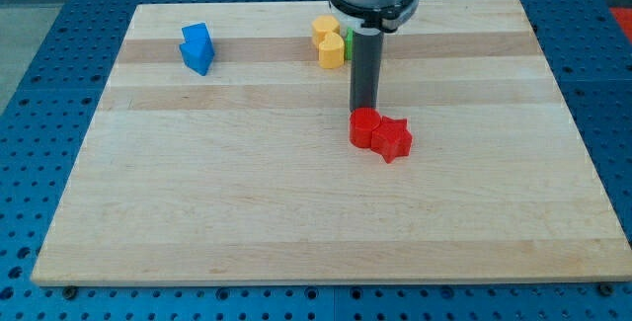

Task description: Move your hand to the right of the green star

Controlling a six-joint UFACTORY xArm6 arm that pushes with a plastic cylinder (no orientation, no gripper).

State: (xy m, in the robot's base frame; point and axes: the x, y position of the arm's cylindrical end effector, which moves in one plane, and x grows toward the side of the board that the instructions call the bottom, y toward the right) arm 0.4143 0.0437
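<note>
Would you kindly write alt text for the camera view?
My tip sits just above two touching red blocks mid-board. A green block peeks out behind the rod beside a yellow block; two blue blocks lie at the view's upper left.

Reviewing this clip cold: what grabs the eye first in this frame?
The dark rod drops from the view's top centre, my tip just above the two touching red blocks mid-board. Behind the rod, a sliver of the green star peeks out beside the yellow block near the top edge. Two blue blocks sit at the top left of the wooden board.
</note>
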